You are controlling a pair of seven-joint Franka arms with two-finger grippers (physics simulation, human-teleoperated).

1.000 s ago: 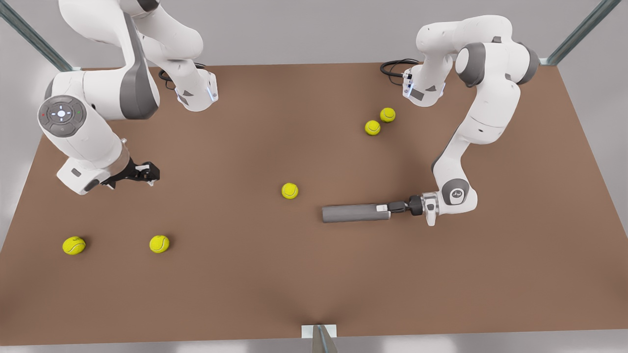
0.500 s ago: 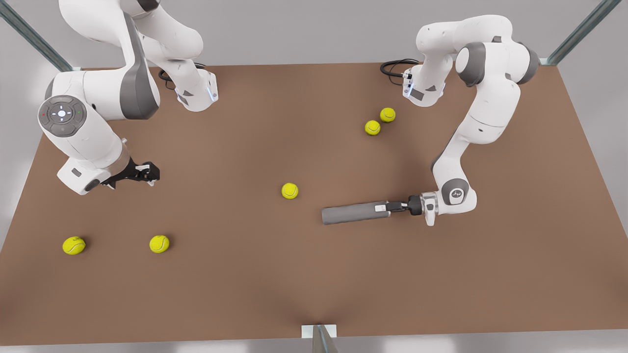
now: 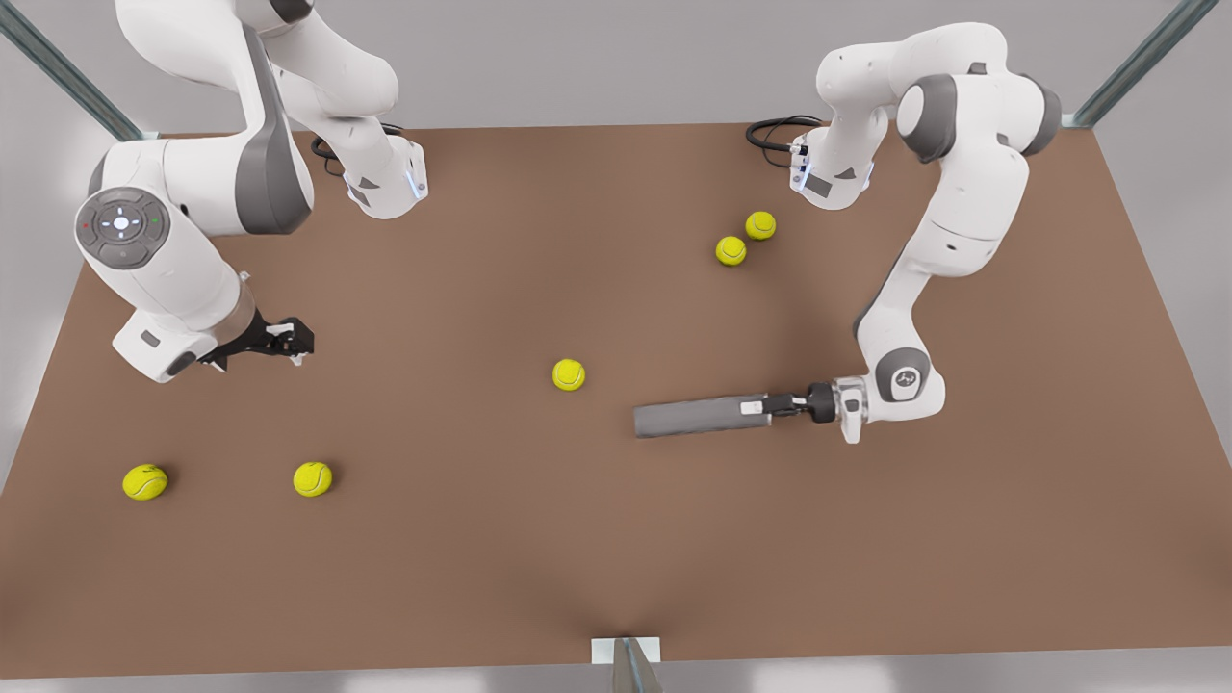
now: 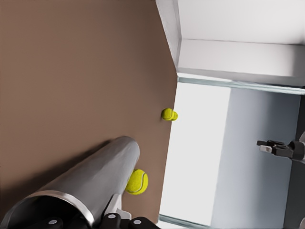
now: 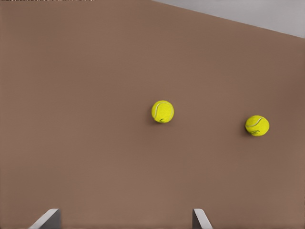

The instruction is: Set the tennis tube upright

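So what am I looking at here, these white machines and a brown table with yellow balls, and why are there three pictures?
These are two simulated robot arms at a brown table. The front view looks down on the whole scene. The other two come from cameras on each arm's wrist. The left end effector, on the front view's right, is shut on the rim end of the tennis tube, a grey cylinder not yet upright. The right end effector waits open above the table on the front view's left. Five tennis balls lie scattered, one near the middle.
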